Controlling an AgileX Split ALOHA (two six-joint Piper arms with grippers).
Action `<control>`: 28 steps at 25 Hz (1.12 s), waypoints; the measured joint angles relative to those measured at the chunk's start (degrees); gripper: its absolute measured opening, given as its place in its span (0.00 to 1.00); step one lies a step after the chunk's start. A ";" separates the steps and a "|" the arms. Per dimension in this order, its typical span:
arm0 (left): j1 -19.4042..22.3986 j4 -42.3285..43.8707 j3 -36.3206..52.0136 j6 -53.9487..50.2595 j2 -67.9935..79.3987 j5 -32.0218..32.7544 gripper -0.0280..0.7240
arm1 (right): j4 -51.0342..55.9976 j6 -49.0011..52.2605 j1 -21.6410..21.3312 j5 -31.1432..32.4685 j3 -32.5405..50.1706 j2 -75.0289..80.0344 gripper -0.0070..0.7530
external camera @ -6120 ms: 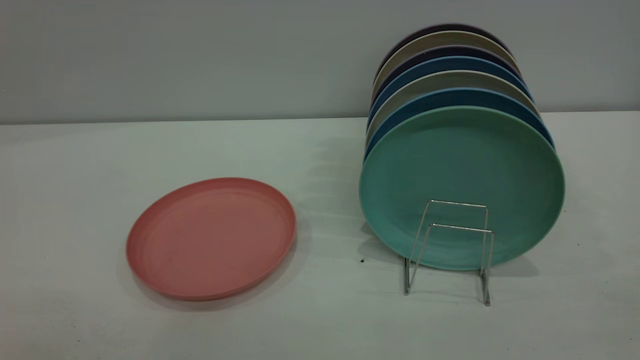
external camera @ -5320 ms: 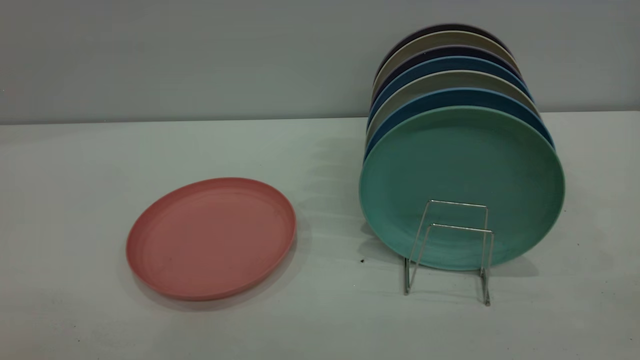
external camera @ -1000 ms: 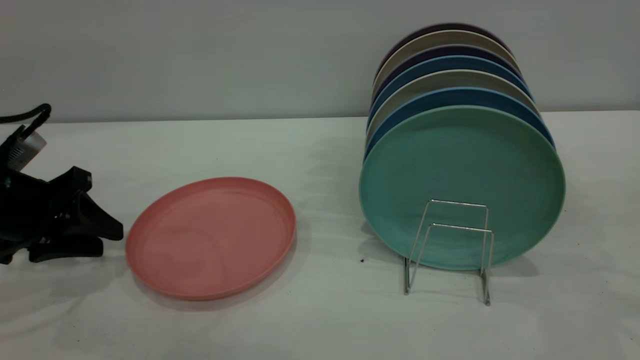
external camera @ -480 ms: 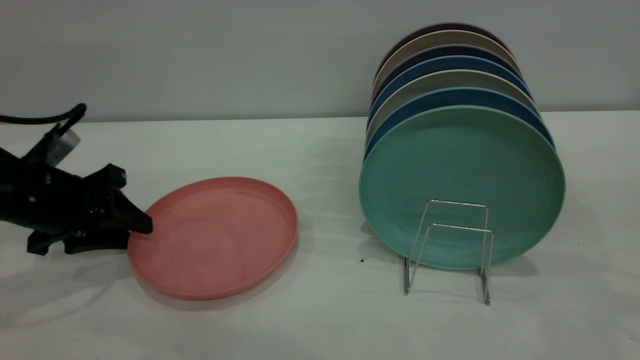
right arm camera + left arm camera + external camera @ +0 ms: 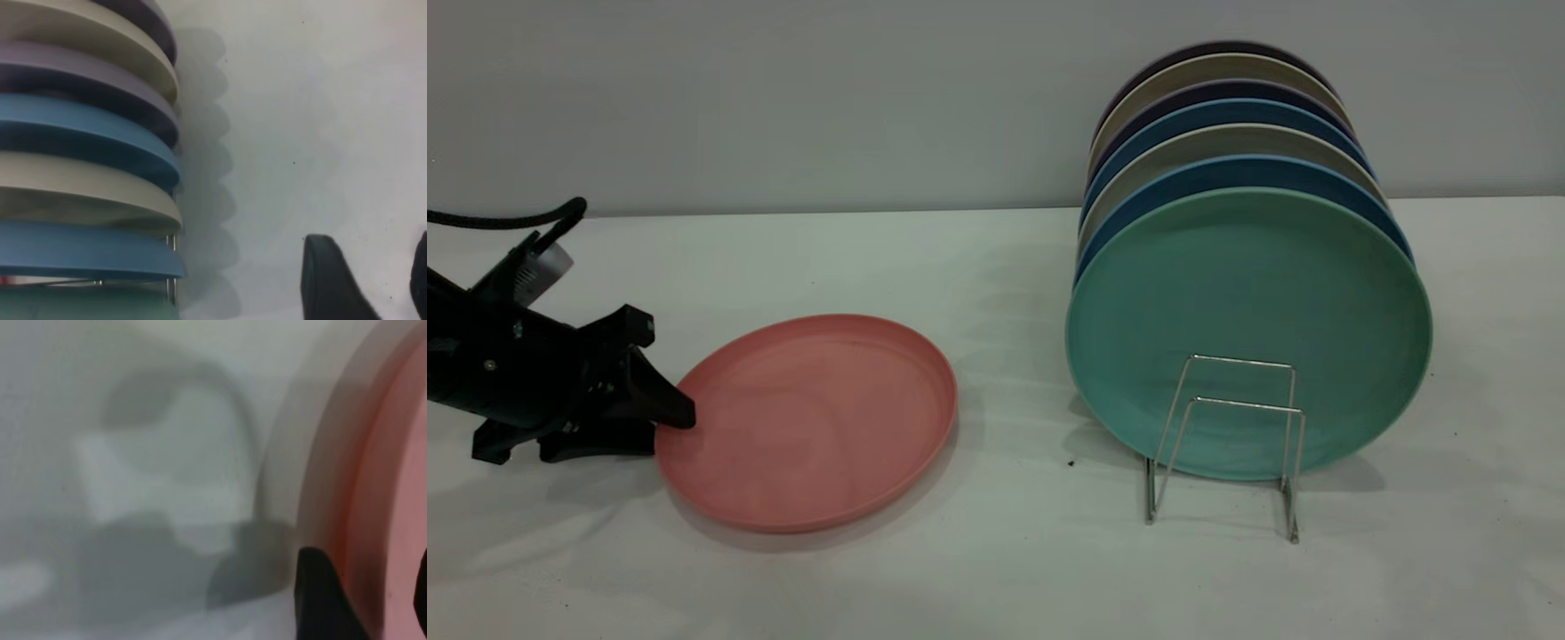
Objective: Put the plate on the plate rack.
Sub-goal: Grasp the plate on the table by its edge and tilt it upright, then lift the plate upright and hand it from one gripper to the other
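The salmon-pink plate (image 5: pixel 809 422) lies flat on the white table at the left. My left gripper (image 5: pixel 669 428) is low at the plate's left edge. It is open, with one finger over the rim and the other outside it. In the left wrist view the plate's rim (image 5: pixel 373 487) runs between the two dark fingers (image 5: pixel 323 597). The silver wire plate rack (image 5: pixel 1227 444) stands at the right, its front loops empty. My right gripper (image 5: pixel 367 273) is open above bare table beside the racked plates; it is out of the exterior view.
A teal-green plate (image 5: pixel 1249 333) stands upright in the rack behind the front loops, with several blue, beige and purple plates (image 5: pixel 1218 116) behind it. They also show edge-on in the right wrist view (image 5: pixel 80 167). A grey wall runs along the table's back.
My left arm came in from the left and its open fingers reached the pink plate's left rim. The plate shifted slightly to the right. The rack and its plates have not moved.
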 joint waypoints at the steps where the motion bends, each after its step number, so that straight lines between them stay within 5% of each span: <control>1: 0.00 0.00 -0.05 0.00 0.29 0.14 0.51 | 0.00 0.00 0.00 0.00 0.00 0.00 0.43; 15: -0.74 -0.11 -0.51 0.07 1.60 1.35 0.08 | 0.11 -0.18 0.00 0.09 0.00 0.00 0.43; 28: -0.74 0.07 1.36 4.42 -5.31 4.63 0.06 | -0.50 -1.72 0.00 4.00 0.00 -2.90 0.43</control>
